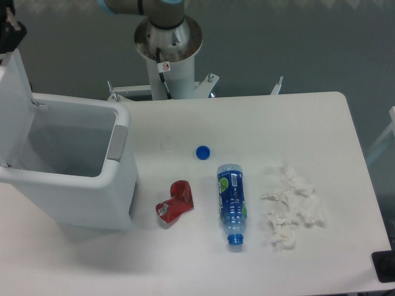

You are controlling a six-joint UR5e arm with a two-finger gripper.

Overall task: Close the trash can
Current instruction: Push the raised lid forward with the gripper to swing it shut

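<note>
The trash can (71, 179) is seen at the table's (259, 117) left edge, its lid (13, 108) raised nearly upright. The gripper (8, 28) is glimpsed at the lid's top edge — spread or pressed together cannot be told. A push placed too high may be expected to slip off the lid — or the light bin may be shoved sideways. A blue bottle (232, 200), crumpled tissue (291, 206) and red wrapper (175, 202) lie well apart.

At ten o'clock you get only a dark sliver of the gripper (7, 31), cut by the left edge, so you cannot tell how its jaws stand. The trash can (74, 185) loses its raised lid's far side to that edge. At five o'clock, a black object (385, 267) is clipped and unidentifiable.
</note>
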